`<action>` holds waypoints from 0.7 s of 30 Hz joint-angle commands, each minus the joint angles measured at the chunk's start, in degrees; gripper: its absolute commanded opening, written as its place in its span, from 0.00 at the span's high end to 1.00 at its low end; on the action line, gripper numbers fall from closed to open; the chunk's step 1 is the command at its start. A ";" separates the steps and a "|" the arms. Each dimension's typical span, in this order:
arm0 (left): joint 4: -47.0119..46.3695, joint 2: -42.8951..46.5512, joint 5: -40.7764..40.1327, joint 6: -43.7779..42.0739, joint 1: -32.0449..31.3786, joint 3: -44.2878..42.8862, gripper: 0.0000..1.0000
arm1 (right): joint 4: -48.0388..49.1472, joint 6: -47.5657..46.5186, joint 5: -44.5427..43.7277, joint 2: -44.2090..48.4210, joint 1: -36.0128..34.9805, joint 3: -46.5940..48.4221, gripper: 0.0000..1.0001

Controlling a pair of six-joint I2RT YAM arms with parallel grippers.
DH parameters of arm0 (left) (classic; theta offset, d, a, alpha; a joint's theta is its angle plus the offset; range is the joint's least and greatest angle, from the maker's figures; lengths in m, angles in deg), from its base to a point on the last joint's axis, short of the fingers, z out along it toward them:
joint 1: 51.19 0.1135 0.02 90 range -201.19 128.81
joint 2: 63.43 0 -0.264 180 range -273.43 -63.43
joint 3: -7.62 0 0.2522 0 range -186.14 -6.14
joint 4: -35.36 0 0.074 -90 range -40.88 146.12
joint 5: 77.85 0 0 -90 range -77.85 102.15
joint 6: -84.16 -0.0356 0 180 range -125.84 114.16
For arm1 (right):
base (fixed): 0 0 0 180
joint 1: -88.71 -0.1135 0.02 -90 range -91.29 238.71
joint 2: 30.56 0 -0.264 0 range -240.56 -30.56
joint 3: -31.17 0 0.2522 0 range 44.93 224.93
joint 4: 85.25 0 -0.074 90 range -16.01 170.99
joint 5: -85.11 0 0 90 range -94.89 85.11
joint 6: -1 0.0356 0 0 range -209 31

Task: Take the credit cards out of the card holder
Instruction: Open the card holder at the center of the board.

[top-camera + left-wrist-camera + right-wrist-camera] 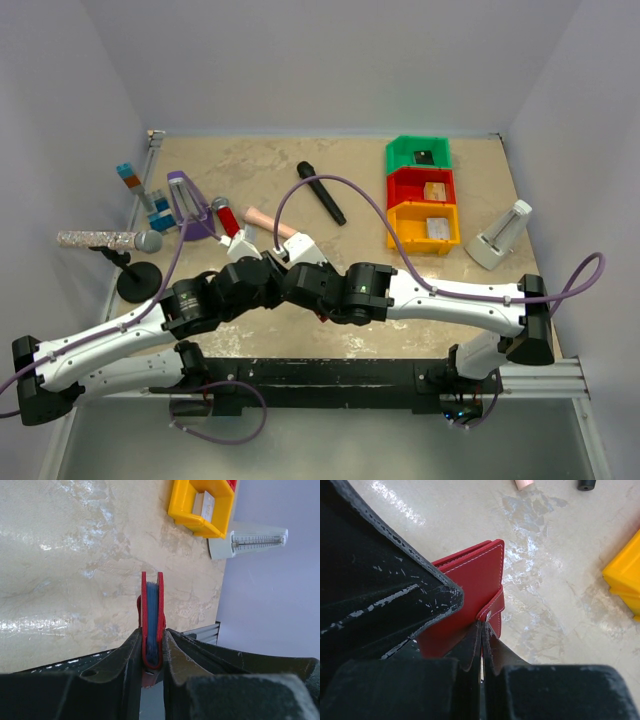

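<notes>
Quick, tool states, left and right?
Left tool: closed on the card holder.
Right tool: shut at the red tab; whether it grips it is unclear.

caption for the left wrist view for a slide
Left pincer grips the red card holder edge-on over the marbled table, yellow bin beyond.

Overhead; wrist close-ups sharing card holder (152,615)

Dark red card holder (472,577) with white stitching, blue inside; beige marbled table (75,555); yellow bin (179,502)
</notes>
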 commanded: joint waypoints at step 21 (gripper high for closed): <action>-4.55 3.00 1.18 0.32 -0.36 0.23 1.00 | -2.34 4.11 -3.36 4.76 4.15 -2.41 1.00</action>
